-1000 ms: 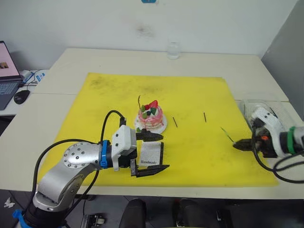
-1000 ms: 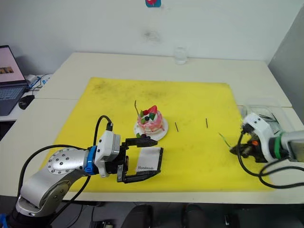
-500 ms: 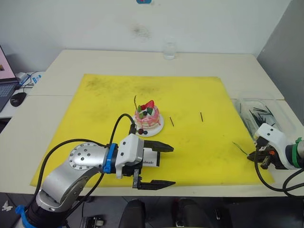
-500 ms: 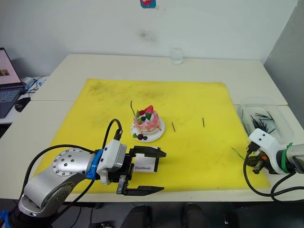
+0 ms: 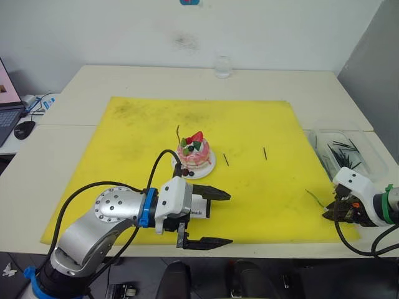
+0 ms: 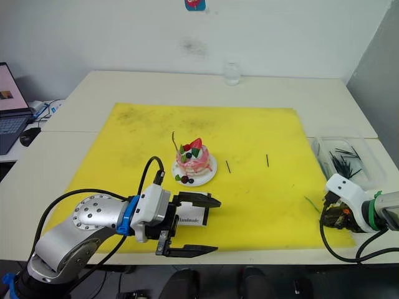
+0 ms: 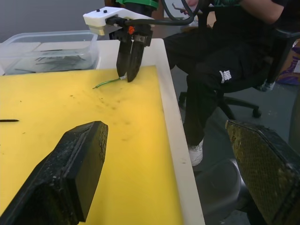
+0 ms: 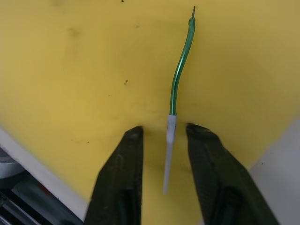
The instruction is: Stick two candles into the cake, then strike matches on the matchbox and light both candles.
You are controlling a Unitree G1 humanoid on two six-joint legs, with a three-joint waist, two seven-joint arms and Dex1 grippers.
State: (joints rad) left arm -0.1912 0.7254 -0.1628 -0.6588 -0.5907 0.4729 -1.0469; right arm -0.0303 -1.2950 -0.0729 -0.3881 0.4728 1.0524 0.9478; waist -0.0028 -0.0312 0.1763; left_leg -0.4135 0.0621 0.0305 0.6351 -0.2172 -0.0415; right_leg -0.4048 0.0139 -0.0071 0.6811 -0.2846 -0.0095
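a: bin (image 5: 374,163) at right table edge, clear plastic, dark sticks inside. cake (image 5: 194,153) mid yellow mat (image 5: 262,124), one candle stuck in it.
b: grippers?
a: right gripper (image 8: 165,140) parted, straddling green candle (image 8: 179,70) flat on mat, not clamped. left gripper (image 5: 211,218) wide apart over matchbox (image 5: 198,208).

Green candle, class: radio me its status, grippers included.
Right gripper open, fingers either side of the green candle, which lies flat on the yellow mat. Left gripper open above the matchbox. Nothing in the way.
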